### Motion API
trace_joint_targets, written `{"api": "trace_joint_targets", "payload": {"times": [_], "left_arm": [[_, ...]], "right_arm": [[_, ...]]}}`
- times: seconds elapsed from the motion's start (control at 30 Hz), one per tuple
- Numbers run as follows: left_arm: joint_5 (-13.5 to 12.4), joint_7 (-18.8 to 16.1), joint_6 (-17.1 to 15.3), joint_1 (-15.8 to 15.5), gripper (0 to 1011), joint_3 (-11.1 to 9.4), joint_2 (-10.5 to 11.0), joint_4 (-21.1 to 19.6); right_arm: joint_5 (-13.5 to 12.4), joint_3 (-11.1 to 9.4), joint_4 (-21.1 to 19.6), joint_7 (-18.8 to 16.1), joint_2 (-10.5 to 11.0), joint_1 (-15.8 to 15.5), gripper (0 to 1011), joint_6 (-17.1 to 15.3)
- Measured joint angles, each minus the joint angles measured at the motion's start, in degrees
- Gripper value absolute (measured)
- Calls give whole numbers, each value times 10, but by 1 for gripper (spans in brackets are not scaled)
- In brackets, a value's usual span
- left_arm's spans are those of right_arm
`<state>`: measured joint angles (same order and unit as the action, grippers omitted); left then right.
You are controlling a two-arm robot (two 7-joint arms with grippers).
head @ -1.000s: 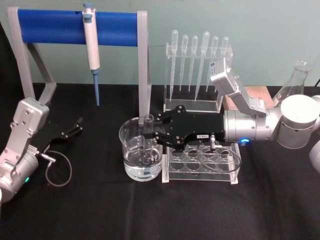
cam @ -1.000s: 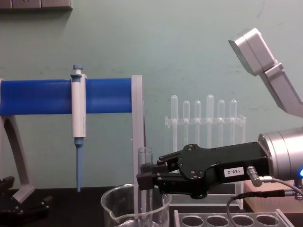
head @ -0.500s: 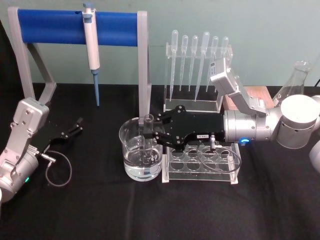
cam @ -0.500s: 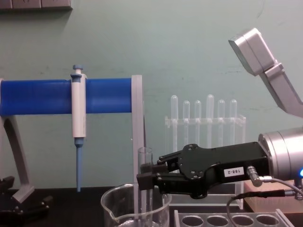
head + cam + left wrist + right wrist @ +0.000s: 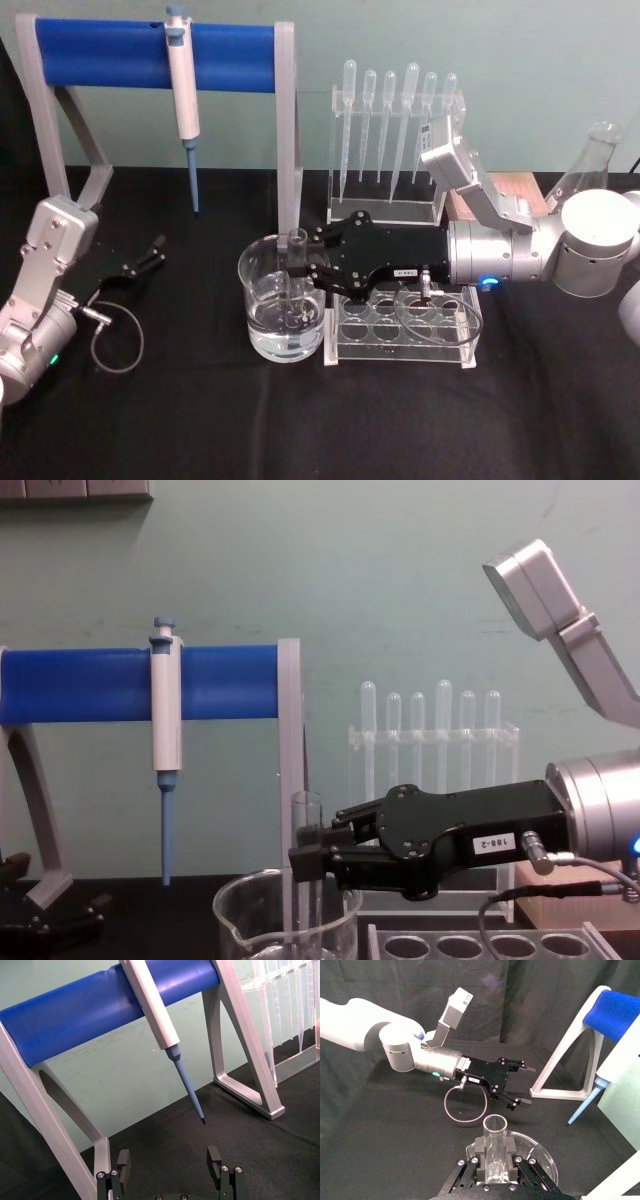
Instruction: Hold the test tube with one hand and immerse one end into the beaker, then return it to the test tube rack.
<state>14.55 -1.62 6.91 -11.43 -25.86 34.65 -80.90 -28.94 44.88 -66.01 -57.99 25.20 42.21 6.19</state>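
The test tube is held upright, clamped between the fingers of the right gripper, which are closed firmly on its upper part just under the open rim. Below the gripper, the tube's lower end is sunk inside the beaker, and clear liquid is seen in the beaker's bottom; the round end appears to be dipped into it.

The chest view confirms it: the tube is pinched by the gripper right above the beaker. In the right wrist view the open mouth of the tube is seen rising between the two black pads, with the beaker beneath.

Under the gripper's black body the test tube rack is found on the table, just beside the beaker. Behind the gripper a row of plastic pipettes is hung in a clear stand.

Well off to the gripper's left, the left gripper is parked low over the table, its fingers spread wide and nothing held. Beyond it, a pipettor is hung on a blue bar.
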Motion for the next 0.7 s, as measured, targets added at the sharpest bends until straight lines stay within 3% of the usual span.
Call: {"api": "trace_joint_targets", "payload": {"times": [0.7], "left_arm": [[0,0,0,0,1000,0,0,0]], "right_arm": [[-1,-4,-3,1,0,1,233,0]]}}
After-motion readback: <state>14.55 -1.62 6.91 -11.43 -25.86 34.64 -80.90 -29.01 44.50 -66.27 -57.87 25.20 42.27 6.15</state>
